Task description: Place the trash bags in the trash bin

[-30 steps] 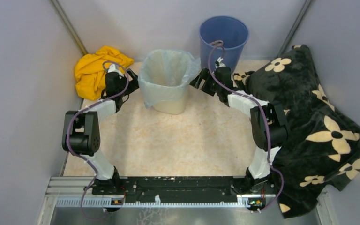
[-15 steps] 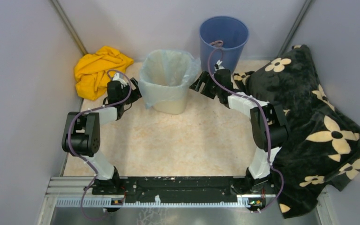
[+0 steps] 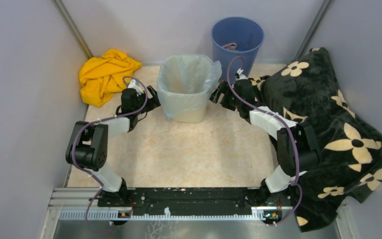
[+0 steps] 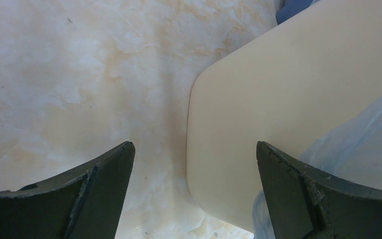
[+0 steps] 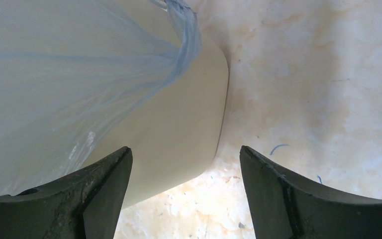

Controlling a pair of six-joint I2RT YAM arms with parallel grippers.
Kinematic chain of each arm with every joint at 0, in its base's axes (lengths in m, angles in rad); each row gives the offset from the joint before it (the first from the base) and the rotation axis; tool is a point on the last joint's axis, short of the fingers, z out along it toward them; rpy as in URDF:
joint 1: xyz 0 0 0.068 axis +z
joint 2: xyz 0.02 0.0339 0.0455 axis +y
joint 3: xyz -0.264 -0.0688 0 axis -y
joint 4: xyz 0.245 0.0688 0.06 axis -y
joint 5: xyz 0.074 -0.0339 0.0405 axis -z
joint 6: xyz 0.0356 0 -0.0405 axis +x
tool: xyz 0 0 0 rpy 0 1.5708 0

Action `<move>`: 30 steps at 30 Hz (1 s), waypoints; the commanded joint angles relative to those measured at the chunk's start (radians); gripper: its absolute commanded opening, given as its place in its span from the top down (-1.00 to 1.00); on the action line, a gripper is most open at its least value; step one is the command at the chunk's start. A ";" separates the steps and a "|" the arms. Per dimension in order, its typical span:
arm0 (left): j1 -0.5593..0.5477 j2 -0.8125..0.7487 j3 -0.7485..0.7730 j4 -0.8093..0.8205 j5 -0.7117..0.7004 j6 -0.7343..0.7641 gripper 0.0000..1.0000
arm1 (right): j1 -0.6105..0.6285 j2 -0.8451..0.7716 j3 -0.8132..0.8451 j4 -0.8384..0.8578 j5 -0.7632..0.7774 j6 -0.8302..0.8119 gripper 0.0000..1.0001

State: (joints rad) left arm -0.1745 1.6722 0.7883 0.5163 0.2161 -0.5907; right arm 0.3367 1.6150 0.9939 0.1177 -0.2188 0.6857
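A pale-blue trash bag [image 3: 186,82] lines the cream trash bin [image 3: 191,115] at the far middle of the marbled table [image 3: 204,149], its edges draped over the rim. The left gripper [image 3: 151,99] and right gripper [image 3: 218,94] flank the bin, jaws apart and empty. A blue bucket [image 3: 237,37] stands behind, and a yellow cloth [image 3: 104,74] lies far left.

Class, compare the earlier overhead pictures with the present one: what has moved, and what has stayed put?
The trash bin, lined with its trash bag, has shifted right. The left hand followed it rightward; the right hand drew back right. Both are open, holding nothing. Yellow cloth, blue bucket and flowered blanket stayed put.
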 commanded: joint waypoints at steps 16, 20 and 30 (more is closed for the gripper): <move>-0.196 -0.103 -0.084 0.019 -0.051 -0.011 -0.96 | -0.007 -0.235 -0.152 -0.033 0.050 -0.068 -0.61; -0.215 -0.156 -0.118 -0.007 -0.067 -0.008 -0.96 | -0.008 -0.252 -0.180 -0.025 0.046 -0.069 -0.60; -0.223 -0.257 -0.163 -0.063 -0.087 0.003 -0.96 | -0.002 -0.299 -0.258 0.006 0.022 -0.047 -0.60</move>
State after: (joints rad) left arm -0.3710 1.4483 0.6353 0.4465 0.0742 -0.5861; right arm 0.3111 1.3663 0.7502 0.0654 -0.1272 0.6292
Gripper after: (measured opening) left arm 0.980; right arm 0.800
